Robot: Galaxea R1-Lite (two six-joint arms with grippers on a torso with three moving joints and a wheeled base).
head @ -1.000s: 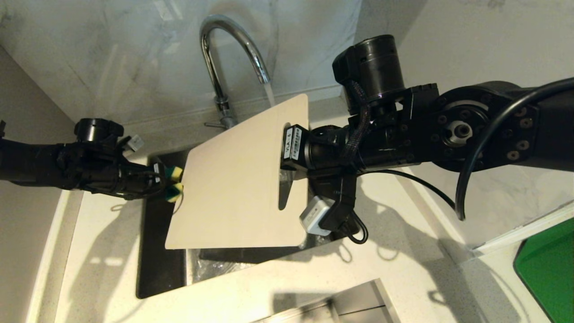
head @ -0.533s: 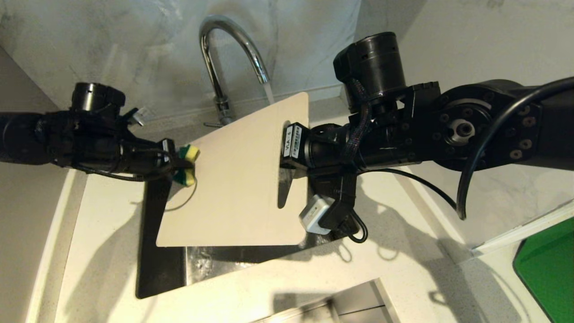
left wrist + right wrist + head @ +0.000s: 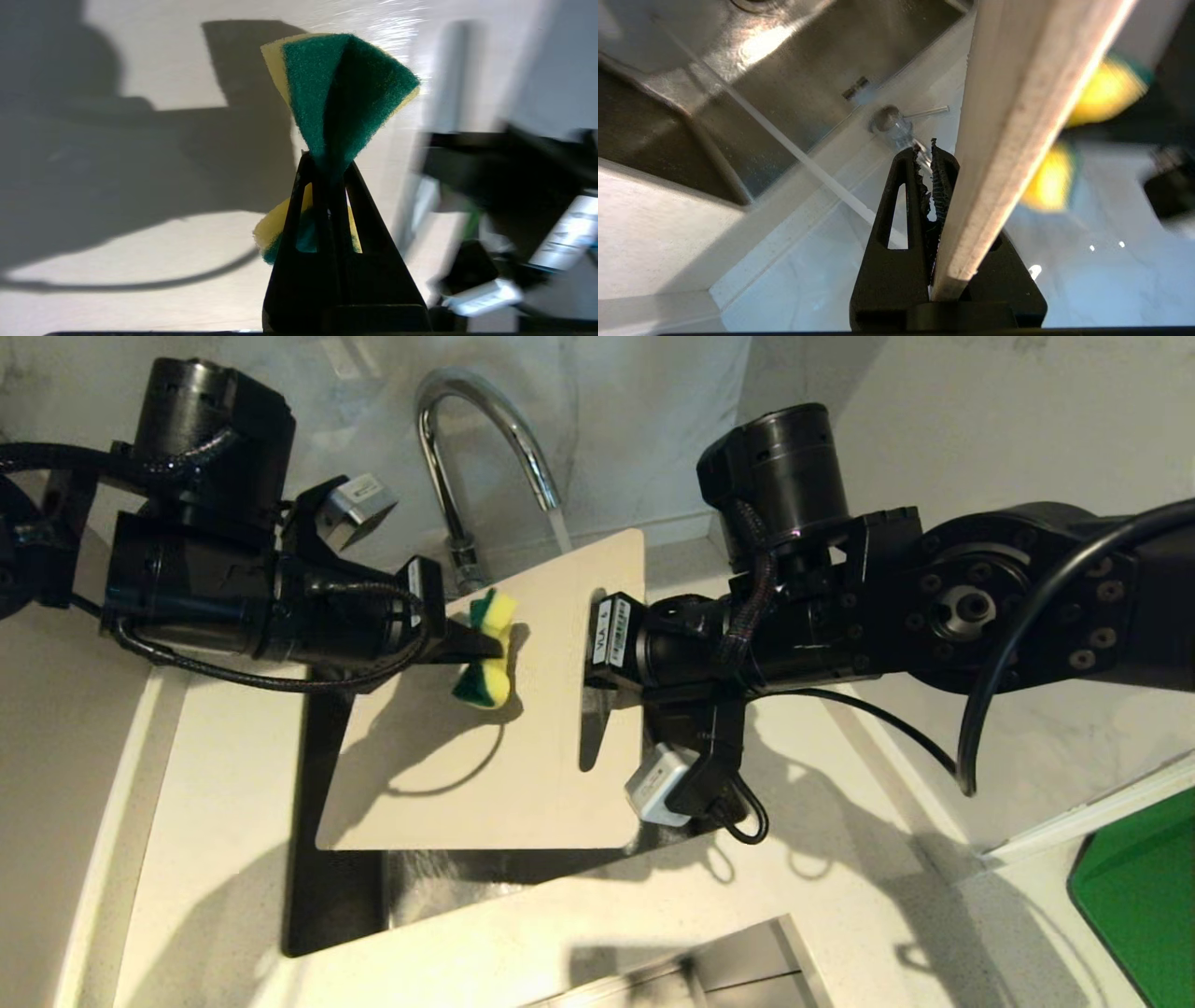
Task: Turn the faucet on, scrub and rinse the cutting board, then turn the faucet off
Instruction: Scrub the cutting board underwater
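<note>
Marble-walled sink (image 3: 336,905), faucet (image 3: 467,448) running. Cutting board (image 3: 485,775) is pinched at its slotted end by right gripper (image 3: 597,644), tilted over the basin. A folded sponge (image 3: 485,653) is clamped in left gripper (image 3: 467,649), set against the board's upper face, the long axis running toward the robot.

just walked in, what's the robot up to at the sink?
Washing a cutting board. The right tool holds it by its handle end, tilted over the sink, with the water running past its far edge. The left tool is shut on a yellow-green sponge over the board's upper face, ready to scrub. Water is on.
</note>
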